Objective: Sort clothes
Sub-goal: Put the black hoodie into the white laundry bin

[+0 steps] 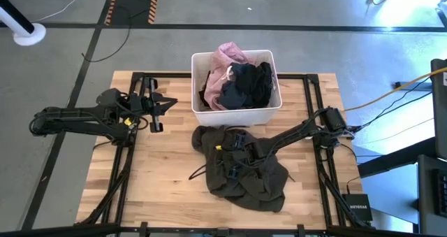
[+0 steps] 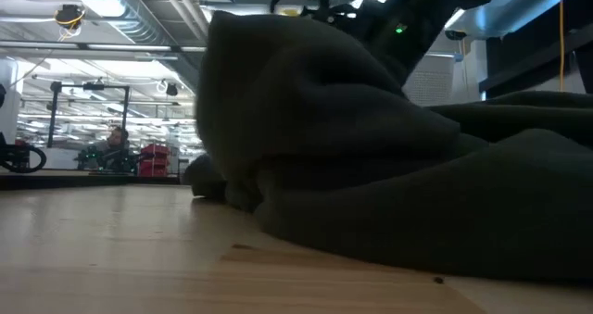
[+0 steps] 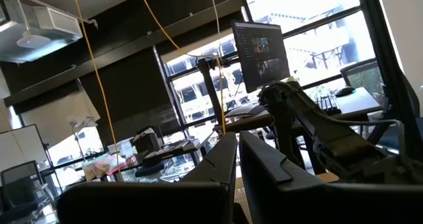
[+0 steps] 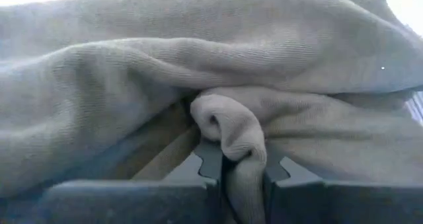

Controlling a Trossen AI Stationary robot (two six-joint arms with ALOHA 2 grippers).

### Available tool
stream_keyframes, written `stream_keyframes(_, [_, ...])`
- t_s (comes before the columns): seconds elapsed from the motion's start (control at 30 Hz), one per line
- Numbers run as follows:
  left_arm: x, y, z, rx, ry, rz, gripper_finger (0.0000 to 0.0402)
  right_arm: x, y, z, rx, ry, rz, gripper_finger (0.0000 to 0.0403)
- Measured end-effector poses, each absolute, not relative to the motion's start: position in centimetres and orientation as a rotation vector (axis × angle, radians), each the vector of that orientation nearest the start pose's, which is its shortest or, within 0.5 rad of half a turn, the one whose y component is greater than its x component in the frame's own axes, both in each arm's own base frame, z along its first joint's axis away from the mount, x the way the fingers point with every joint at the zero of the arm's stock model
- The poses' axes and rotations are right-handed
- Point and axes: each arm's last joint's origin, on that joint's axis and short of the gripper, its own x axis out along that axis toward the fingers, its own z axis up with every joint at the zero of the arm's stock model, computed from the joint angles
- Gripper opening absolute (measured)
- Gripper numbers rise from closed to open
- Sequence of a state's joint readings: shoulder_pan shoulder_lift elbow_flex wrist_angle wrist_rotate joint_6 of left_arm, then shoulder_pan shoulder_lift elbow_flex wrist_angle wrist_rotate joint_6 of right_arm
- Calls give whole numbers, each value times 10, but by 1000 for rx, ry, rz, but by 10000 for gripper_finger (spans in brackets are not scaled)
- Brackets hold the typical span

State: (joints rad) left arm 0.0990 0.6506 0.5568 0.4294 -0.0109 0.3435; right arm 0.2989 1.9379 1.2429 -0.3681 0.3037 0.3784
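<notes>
Fabric filled our right wrist view: a fold of the large dark olive-brown garment (image 4: 228,135) sat pinched between the two fingers (image 4: 210,159) of our right gripper (image 1: 237,140), which were clamped on it with only the cloth's thickness between them. From above, that garment (image 1: 244,170) lay crumpled on the wooden table (image 1: 160,167), in the near middle, just in front of the white bin (image 1: 237,113). Our right arm reached in from the right side, and its gripper met the cloth just left of the middle of the heap.

In the bin lay the rest of the clothes: a light pink garment (image 1: 230,55) at the far side and a black garment (image 1: 246,83) heaped beside it.

We could read no writing on the garments or the bin; a small dark box (image 1: 357,207) at the near right of the table carried white lettering too small to make out.

Our left gripper (image 1: 162,105) waited at the left of the table, apart from the bin, its fingers (image 3: 221,159) almost together with a narrow gap between them and nothing held.
</notes>
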Motion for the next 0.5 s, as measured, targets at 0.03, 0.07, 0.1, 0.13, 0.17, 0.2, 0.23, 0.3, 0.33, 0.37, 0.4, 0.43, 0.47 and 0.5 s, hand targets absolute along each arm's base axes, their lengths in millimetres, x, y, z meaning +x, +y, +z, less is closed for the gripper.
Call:
stream_keyframes(0.03, [150,15,332,355,-314,165,15,370,107,161,34,989,-194,41])
stream_keyframes(0.07, [150,15,332,355,-313,165,15,367,109,167,35,981,-191,46])
stream_keyframes(0.1, [150,15,332,355,-314,165,15,364,112,175,36,962,-187,49])
stream_keyframes(0.13, [150,15,332,355,-314,165,15,360,115,185,36,936,-179,50])
stream_keyframes(0.17, [150,15,332,355,-313,165,15,357,118,195,37,907,-173,47])
stream_keyframes(0.2, [150,15,332,355,-313,165,15,353,120,207,41,870,-169,42])
stream_keyframes(0.23, [150,15,332,354,-314,165,15,349,121,219,47,833,-162,40])
stream_keyframes(0.3, [150,15,332,351,-314,165,15,342,123,240,53,762,-152,40])
stream_keyframes(0.33, [150,15,332,351,-314,165,15,338,123,250,51,728,-155,40])
stream_keyframes(0.37, [150,15,332,351,-314,164,15,334,122,260,50,691,-161,40])
stream_keyframes(0.4, [150,15,332,351,-314,164,15,330,119,272,56,648,-168,40])
stream_keyframes(0.43, [150,15,332,351,-314,165,15,325,118,282,60,610,-174,40])
stream_keyframes(0.47, [150,15,332,351,-314,165,15,320,117,294,66,570,-173,40])
stream_keyframes(0.5, [150,15,332,351,-314,165,15,316,114,303,68,533,-178,40])
